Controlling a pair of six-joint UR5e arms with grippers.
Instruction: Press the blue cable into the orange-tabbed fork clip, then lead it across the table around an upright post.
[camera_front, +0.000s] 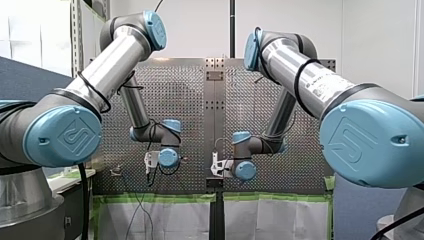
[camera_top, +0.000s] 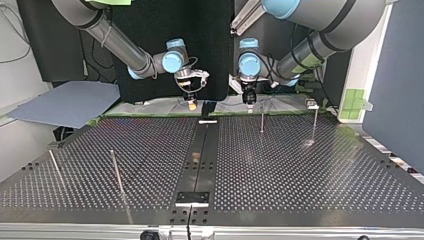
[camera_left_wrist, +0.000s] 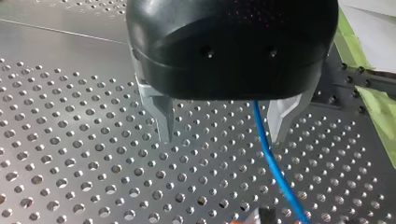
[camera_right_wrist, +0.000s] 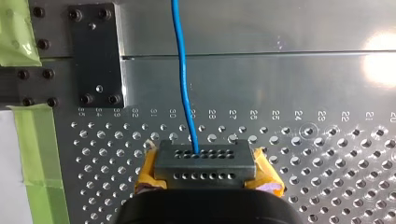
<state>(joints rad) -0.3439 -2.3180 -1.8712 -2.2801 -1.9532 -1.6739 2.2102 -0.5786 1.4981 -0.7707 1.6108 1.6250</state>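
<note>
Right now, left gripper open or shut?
Open. In the left wrist view the left gripper has its fingers well apart; the blue cable runs through the gap, not clamped.

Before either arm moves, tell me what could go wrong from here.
1. My left gripper is open. The blue cable runs loose between its jaws, nearer one, so closing may pinch it off-centre or miss it.
2. My right gripper grips the cable, so a pull could drag it off course.
3. Thin upright posts stand near my left gripper in the top view, and the arm might strike one.
</note>
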